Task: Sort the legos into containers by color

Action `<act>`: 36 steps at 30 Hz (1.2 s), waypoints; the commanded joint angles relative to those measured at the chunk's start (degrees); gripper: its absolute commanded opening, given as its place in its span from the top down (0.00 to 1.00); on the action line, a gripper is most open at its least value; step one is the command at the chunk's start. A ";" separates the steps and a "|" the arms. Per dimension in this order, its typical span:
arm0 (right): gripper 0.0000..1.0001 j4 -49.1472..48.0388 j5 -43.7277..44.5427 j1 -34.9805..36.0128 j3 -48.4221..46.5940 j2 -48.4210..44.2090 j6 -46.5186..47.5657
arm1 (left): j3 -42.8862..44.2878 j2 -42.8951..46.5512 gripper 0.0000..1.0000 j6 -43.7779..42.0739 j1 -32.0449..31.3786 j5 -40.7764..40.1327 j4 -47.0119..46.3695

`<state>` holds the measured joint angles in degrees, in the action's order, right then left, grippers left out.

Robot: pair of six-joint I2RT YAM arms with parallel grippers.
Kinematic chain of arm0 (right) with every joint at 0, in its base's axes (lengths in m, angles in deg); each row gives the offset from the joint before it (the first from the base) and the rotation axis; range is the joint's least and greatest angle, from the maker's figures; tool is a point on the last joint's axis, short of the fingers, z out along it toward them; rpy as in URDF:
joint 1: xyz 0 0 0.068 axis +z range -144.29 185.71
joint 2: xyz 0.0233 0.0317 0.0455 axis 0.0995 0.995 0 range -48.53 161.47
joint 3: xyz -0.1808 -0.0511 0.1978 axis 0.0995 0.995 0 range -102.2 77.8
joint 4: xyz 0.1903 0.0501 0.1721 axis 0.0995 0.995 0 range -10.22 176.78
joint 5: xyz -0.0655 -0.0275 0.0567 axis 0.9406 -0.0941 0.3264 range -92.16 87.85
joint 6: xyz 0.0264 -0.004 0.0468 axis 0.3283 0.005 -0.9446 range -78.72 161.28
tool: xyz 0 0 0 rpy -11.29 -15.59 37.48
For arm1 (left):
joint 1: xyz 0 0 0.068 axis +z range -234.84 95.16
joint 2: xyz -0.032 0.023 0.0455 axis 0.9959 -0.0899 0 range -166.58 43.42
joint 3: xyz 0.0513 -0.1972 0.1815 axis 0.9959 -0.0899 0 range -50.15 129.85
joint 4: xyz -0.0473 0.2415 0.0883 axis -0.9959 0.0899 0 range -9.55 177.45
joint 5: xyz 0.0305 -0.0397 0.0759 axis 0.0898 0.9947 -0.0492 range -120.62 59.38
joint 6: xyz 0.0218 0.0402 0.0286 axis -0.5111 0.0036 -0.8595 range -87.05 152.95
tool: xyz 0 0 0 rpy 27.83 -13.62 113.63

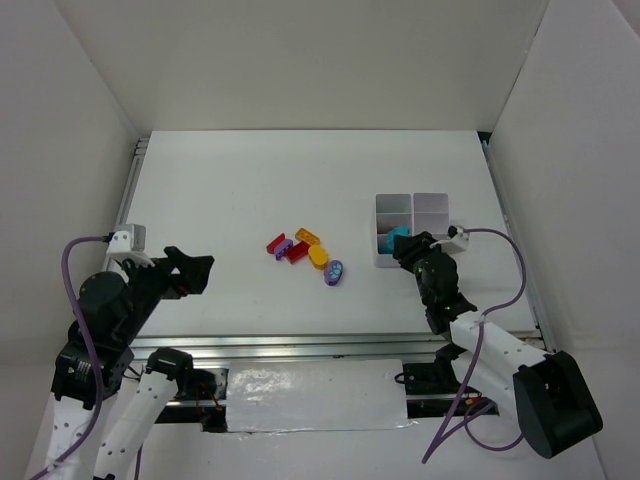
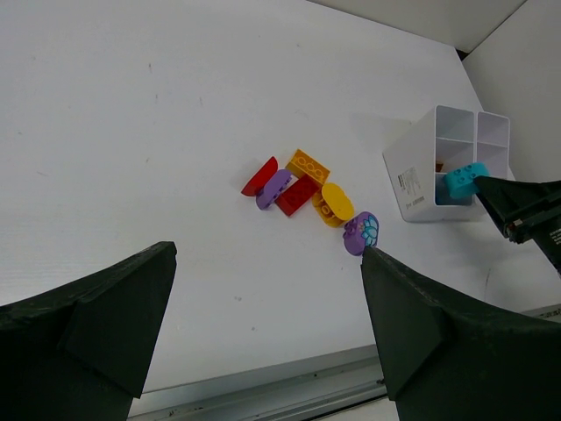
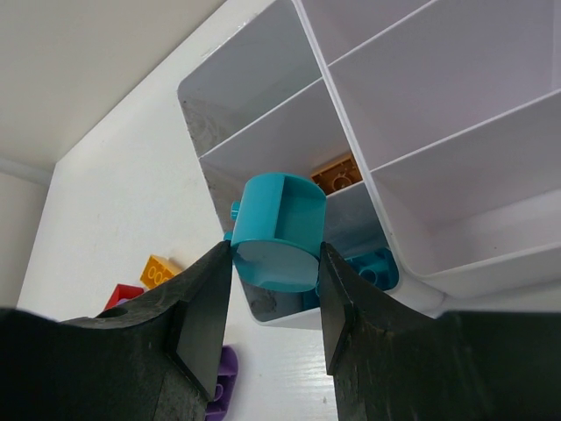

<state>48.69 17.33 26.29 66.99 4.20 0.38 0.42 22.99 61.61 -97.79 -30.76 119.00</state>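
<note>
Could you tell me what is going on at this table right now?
Two robot arms are sorting toy bricks by colour. The right claw is shut on a teal brick at the white tray, where a second teal brick and an orange brick already lie in separate compartments. The left claw hangs open and empty. A cluster of loose bricks, red, purple, orange and yellow, waits unsorted.

Bright, even light; soft shadows, edges perhaps blurred.
</note>
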 commanded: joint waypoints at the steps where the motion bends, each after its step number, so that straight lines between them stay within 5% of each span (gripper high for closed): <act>1: 0.77 -0.46 2.93 -0.19 -0.97 0.00 -0.67 | 0.06 0.65 0.01 -0.54 -0.50 0.49 -2.51; 19: 0.68 2.00 3.19 -0.28 -3.34 2.55 -0.75 | 0.15 1.44 0.00 -0.19 -1.46 0.41 -2.16; 27: 0.32 1.65 2.93 -0.19 -2.90 1.94 -0.49 | 0.15 1.44 0.01 -0.28 -1.46 0.41 -2.16; 36: 0.27 2.08 -0.32 -0.10 -3.17 -0.34 0.48 | 0.06 0.92 0.00 -0.28 -1.46 0.41 -2.33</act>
<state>51.88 17.94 26.31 66.12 6.07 0.05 0.42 23.80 61.64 -98.93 -30.76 119.02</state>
